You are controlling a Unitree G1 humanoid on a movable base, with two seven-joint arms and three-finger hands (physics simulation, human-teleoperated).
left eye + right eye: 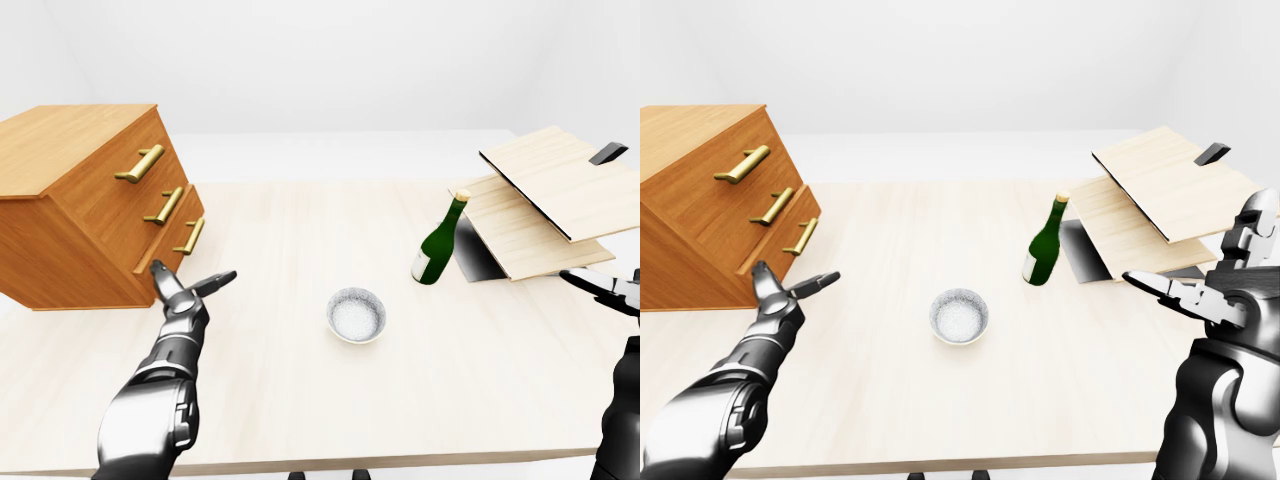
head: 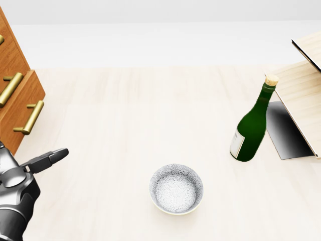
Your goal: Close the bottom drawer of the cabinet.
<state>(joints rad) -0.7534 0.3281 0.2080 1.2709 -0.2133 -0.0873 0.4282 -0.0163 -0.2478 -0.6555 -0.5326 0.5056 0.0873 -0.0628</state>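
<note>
pale wood table [image 1: 300,400], white room, cabinet [image 1: 90,210] at left, both hands [image 1: 185,295] [image 1: 1210,290] released

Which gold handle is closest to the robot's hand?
The bottom drawer's handle, lowest of the three on the cabinet. It sits just above the open left hand; the other two are higher up.

Cabinet [image 2: 15,95] at left edge, bottom drawer [image 2: 22,113] nearly flush. Left hand [image 2: 30,165] open below it. Bowl [image 2: 176,188] centre; bottle [image 2: 253,123] right.
</note>
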